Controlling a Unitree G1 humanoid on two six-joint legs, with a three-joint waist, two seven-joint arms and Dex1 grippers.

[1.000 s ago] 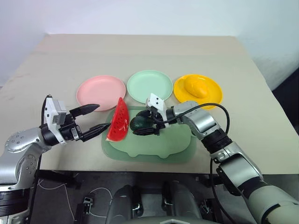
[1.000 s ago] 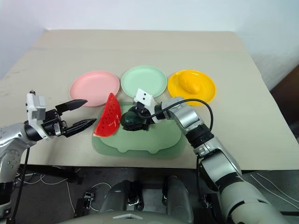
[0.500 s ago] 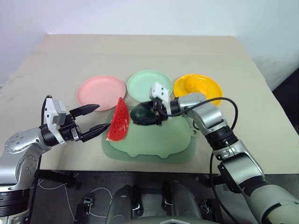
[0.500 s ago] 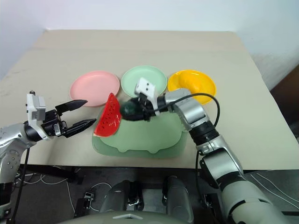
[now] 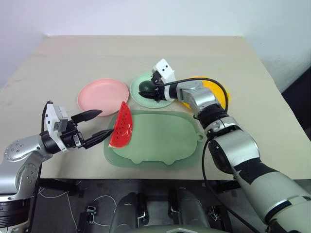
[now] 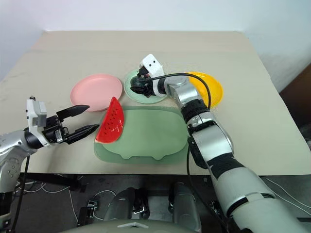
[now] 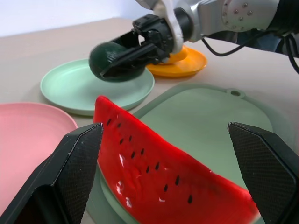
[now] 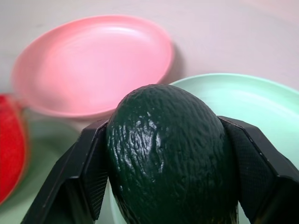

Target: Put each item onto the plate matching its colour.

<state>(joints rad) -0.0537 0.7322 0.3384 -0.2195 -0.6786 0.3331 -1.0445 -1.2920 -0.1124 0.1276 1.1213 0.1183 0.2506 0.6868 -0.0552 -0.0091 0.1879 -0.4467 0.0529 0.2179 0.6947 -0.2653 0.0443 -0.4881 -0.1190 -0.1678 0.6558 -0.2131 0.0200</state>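
right gripper (image 5: 149, 87) clamps the avocado (image 5: 146, 86) over the mint plate (image 5: 164, 99) | left gripper (image 5: 97, 124) spread wide beside the watermelon wedge (image 5: 121, 127) at the mat (image 5: 160, 141) edge | pink plate (image 5: 99, 96) bare | beige table (image 5: 146, 53) open behind the plates

Silver-grey jointed arms (image 5: 221, 131), black cables, white wrist camera blocks (image 5: 164, 69).
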